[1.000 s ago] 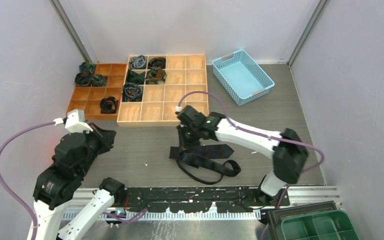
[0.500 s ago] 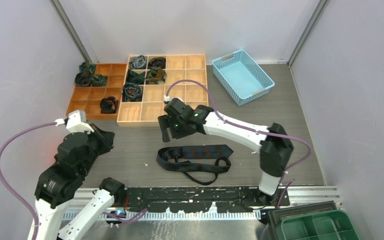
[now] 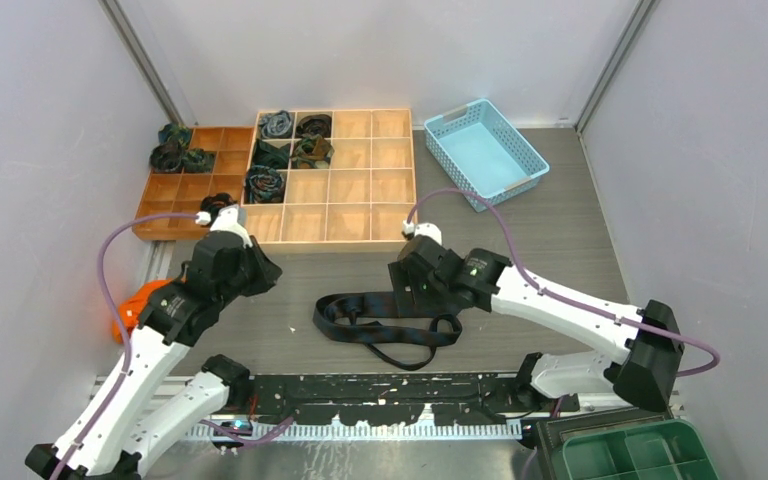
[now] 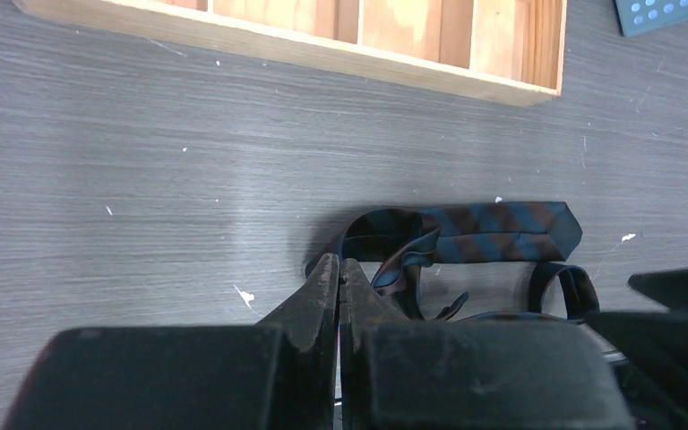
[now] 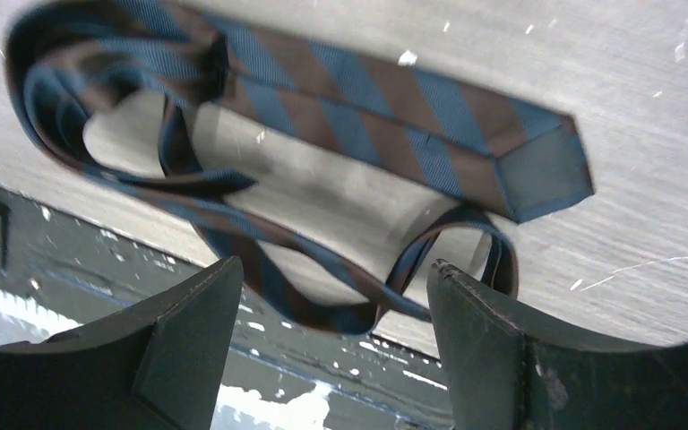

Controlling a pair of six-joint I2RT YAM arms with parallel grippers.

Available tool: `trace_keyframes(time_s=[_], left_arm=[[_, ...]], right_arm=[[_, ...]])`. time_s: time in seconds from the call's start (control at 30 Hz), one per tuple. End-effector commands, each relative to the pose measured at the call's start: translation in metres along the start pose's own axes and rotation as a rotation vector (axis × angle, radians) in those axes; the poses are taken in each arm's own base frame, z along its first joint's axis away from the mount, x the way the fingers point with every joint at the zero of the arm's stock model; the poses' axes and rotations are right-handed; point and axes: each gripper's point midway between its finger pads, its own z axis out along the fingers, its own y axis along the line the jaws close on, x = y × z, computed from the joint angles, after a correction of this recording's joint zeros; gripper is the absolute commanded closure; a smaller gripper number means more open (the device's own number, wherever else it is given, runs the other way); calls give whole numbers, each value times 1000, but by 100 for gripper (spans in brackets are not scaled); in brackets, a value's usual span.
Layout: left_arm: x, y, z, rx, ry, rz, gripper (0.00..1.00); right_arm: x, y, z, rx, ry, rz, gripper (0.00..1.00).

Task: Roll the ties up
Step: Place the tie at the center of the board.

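A loose tie (image 3: 360, 303), striped blue and brown, lies on the table (image 3: 580, 230) between the two arms, in front of the pale tray (image 3: 360, 190). Its wide pointed end is toward the right and its narrow part is looped toward the near edge. No lettering on it is large enough to read in any view. The right gripper (image 5: 331, 269) hangs over the tie with its jaws spread wide and nothing between them. From above, its wrist covers part of the wide end and hides the fingers. The left gripper (image 4: 339, 269) sits just left of the tie, jaws pressed together on nothing. Its tips are well above the table. In its own view its body cuts off the lower loops of the tie, and a dark shape at the right edge is too cropped to name. Coils (image 3: 265, 183) of rolled ties fill five left-hand cells of the pale tray and several cells of the dark tray (image 3: 175, 195). One of those is partly hidden behind the left arm's cable (image 3: 110, 250). A blue basket (image 3: 485, 152) stands to the right of the trays. An orange thing (image 3: 135, 305) shows only partly behind the left arm. A green bin (image 3: 630, 455) is cut off at the bottom right corner.
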Motion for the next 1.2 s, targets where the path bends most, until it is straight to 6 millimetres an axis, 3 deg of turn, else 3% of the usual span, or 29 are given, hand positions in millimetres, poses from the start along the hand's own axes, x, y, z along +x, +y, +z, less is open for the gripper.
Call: trace_keyframes(time_s=[0.0,0.17,0.37,0.53,0.67,0.77,1.0,1.17], left_arm=[[-52,-20,-19,23,-156,28,100],[-79,-28,-34,-8,-188,57,100],[-80,-20,-42,-28,-210,64,100],[-77,-10,-50,-46,-228,66,100],[-80,-7,-59,-54,-243,74,100],[-81,-6,-64,-51,-254,76,100],[-79,-1,-73,-53,-261,72,100],[-78,-6,-68,-36,-248,74,100]], right_arm=[[28,14,-1,-72,45,-21,19],[54,25,20,-114,125,-43,20],[76,33,47,-122,190,-83,22],[81,36,66,-110,219,-113,25],[84,38,75,-103,245,-135,44],[87,36,79,-93,261,-155,69],[88,45,79,-128,285,-164,90],[76,72,63,-223,282,-175,92]])
